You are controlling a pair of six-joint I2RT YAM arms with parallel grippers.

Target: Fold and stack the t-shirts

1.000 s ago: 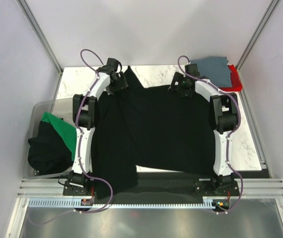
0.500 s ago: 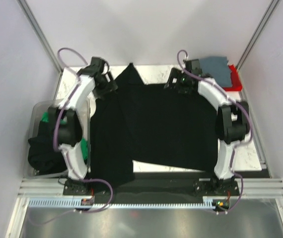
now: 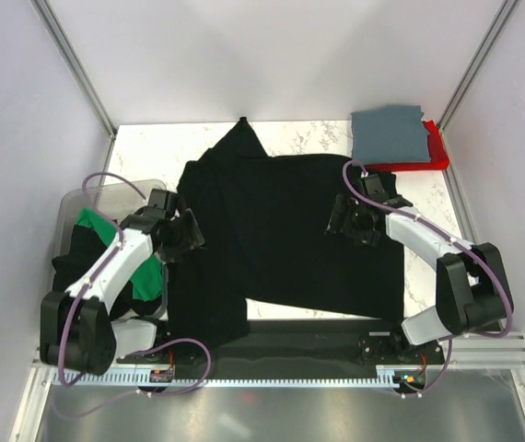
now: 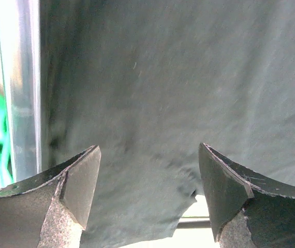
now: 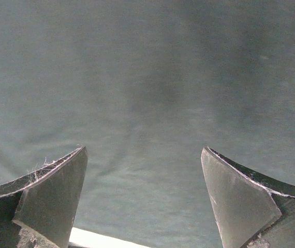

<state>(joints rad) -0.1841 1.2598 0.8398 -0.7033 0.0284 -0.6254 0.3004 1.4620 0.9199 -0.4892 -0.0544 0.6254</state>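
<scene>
Black t-shirt (image 3: 299,239) lies spread over the bench's middle, one flap reaching the near edge, while the left gripper (image 3: 187,235) and right gripper (image 3: 342,221), withdrawn from the far edge, hover released and empty, so the first fold probably comes next.

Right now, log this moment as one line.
left tool: open, over black t-shirt | right tool: open, over same shirt | grey-blue t-shirt: folded, atop red t-shirt, far right

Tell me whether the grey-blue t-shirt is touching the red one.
Touching. The top external view shows the grey-blue t-shirt lying directly on the red t-shirt, whose edge sticks out beneath it.
</scene>
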